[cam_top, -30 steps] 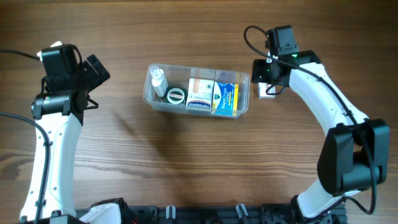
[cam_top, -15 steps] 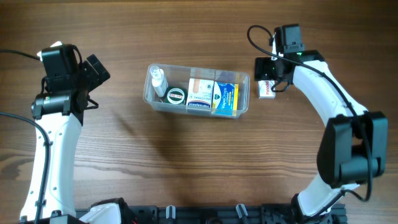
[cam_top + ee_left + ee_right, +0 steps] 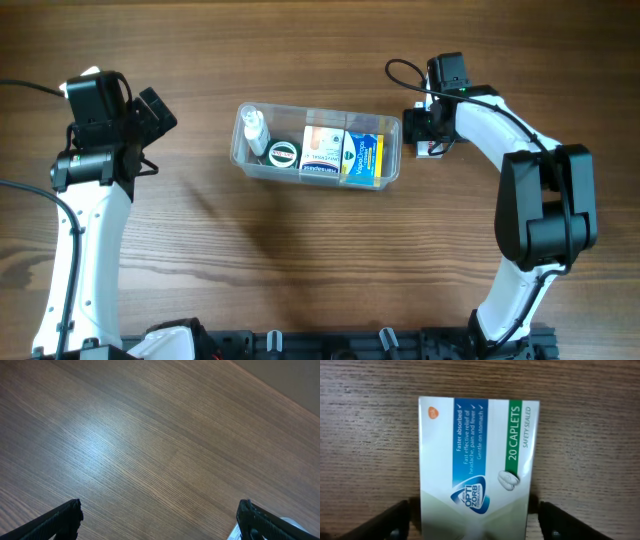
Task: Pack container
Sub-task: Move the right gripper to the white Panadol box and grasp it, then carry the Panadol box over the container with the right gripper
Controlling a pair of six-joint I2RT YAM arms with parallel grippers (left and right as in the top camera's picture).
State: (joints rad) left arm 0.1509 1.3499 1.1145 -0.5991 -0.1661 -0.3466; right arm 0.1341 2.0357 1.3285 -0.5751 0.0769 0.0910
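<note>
The clear, see-through plastic rectangular tub with rounded corners and a rim (image 3: pixel 250 166) sits on the brown wood-grain desk (image 3: pixel 320 260) just toward 12 o'clock from the middle, its long sides running from 9 to 3 o'clock. It already looks largely packed. At its 9 o'clock end stands a small white bottle (image 3: pixel 255 130), next to it a round dark tin with a green ring (image 3: pixel 284 153), then a white and orange carton (image 3: pixel 322 143), and at the 3 o'clock end a blue and yellow carton (image 3: pixel 363 156). One item lies outside: a flat white caplet box with blue and green bands (image 3: pixel 477 460), on the desk just beside the tub's 3 o'clock end wall. The right pincer (image 3: pixel 475 522) is down over this box, spread, with a dark finger on either side of it; a thin strip of desk shows between each finger and the carton, so it does not look gripped yet. The left pincer (image 3: pixel 160 520) is well apart at 9 o'clock, spread wide over bare wood and holding nothing. By my reading the job is near its end, with closing on the caplet box, lifting it over the rim and setting it inside left to do; the free space inside looks tight.
</note>
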